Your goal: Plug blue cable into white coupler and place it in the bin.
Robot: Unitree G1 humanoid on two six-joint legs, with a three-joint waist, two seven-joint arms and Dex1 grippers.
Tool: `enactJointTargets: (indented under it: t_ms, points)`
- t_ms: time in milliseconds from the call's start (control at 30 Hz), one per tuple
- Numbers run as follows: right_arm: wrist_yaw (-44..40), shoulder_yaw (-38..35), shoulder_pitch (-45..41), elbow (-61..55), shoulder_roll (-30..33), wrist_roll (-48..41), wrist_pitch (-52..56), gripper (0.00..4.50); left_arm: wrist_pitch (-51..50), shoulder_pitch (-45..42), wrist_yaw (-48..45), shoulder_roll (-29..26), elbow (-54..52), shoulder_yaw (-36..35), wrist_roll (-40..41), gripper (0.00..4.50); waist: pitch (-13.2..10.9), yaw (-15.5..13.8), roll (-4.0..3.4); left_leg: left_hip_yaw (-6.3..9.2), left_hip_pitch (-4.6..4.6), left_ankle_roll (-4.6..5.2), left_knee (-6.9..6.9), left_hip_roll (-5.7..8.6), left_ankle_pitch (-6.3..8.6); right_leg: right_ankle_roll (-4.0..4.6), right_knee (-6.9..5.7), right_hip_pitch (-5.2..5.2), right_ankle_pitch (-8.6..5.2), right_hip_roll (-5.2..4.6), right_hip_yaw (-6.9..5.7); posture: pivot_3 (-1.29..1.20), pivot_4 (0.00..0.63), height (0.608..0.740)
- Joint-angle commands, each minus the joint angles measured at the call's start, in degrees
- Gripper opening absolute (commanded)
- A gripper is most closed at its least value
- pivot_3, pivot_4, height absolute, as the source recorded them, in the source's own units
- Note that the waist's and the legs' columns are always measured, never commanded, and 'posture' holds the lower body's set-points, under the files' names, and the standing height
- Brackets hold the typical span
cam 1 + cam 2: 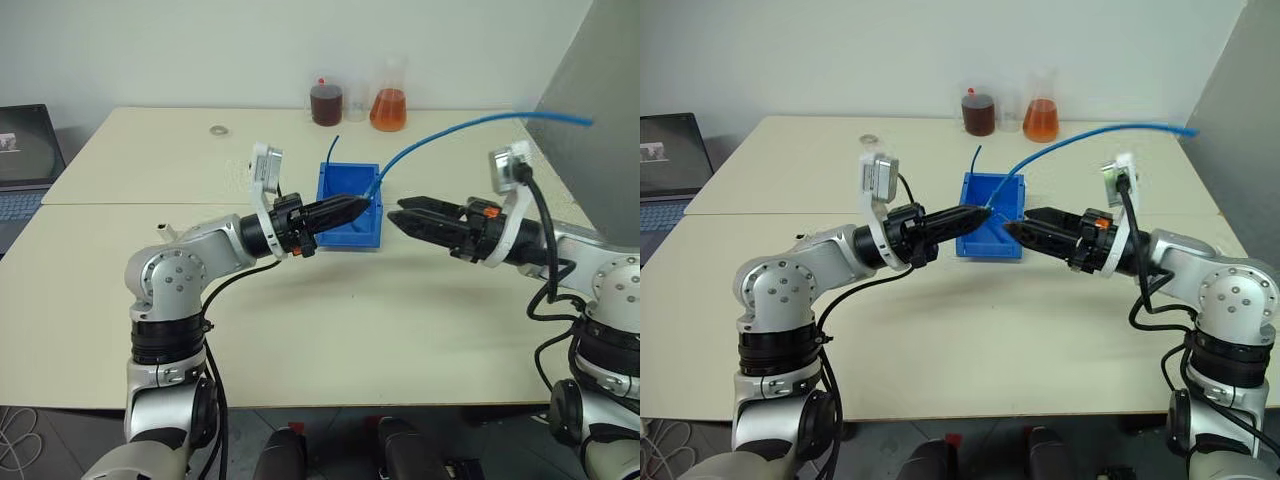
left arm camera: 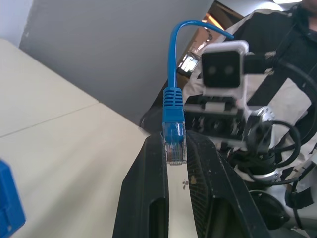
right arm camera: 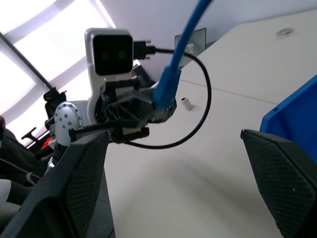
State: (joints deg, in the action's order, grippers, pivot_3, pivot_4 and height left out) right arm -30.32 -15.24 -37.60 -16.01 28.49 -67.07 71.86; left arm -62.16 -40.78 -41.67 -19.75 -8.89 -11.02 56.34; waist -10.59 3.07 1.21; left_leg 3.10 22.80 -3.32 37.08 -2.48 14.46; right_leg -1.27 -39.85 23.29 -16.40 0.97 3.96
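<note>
The left gripper pinched the blue cable at its clear plug, raised over the bin on the worktop; the right gripper stood spread wide, empty, facing it. Light and floppy, the cable looked best held at the stiff boot behind the plug. The white coupler lay on the worktop

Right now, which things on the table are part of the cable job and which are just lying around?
Part of the job:
blue cable, plug held in the left gripper
white coupler, lying on the table
blue bin
right gripper, open

Lying about:
two flasks of liquid
metal ring
laptop
</note>
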Motion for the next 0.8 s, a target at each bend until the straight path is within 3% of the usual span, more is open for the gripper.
enactJointTargets:
  t_ms: [33, 533, 800]
  points:
    - [-1.63, 1.08, -2.5, 0.61, 0.39, -1.15, -1.43, 4.5, -0.75, -0.39, 0.38, 0.6, -1.4, 0.63, 2.82, 0.23, 0.0, 0.03, 0.0, 0.0, 0.0, 0.0, 0.0, 0.0, 0.0, 0.0, 0.0, 0.0, 0.0, 0.0, 0.0, 0.0, 0.15, 0.74]
    - [-3.32, 1.36, -6.45, 4.87, 2.35, -6.01, 1.12, 4.5, -2.18, 4.08, -1.15, -2.87, -4.8, 2.49, 6.9, 0.23, 0.0, 0.02, 0.0, -0.01, 0.04, 0.0, -0.03, -0.01, 0.0, 0.0, 0.1, 0.02, 0.0, 0.0, 0.0, 0.0, 0.15, 0.74]
    - [-4.46, 3.11, -6.38, 5.01, 2.92, -5.8, 0.9, 2.56, -1.69, 4.08, -0.87, -2.92, -5.24, 3.23, 7.34, 0.23, 0.0, 0.05, 0.0, -0.01, 0.04, 0.0, -0.05, -0.01, 0.0, -0.01, 0.13, 0.02, -0.01, 0.01, 0.0, 0.0, 0.15, 0.74]
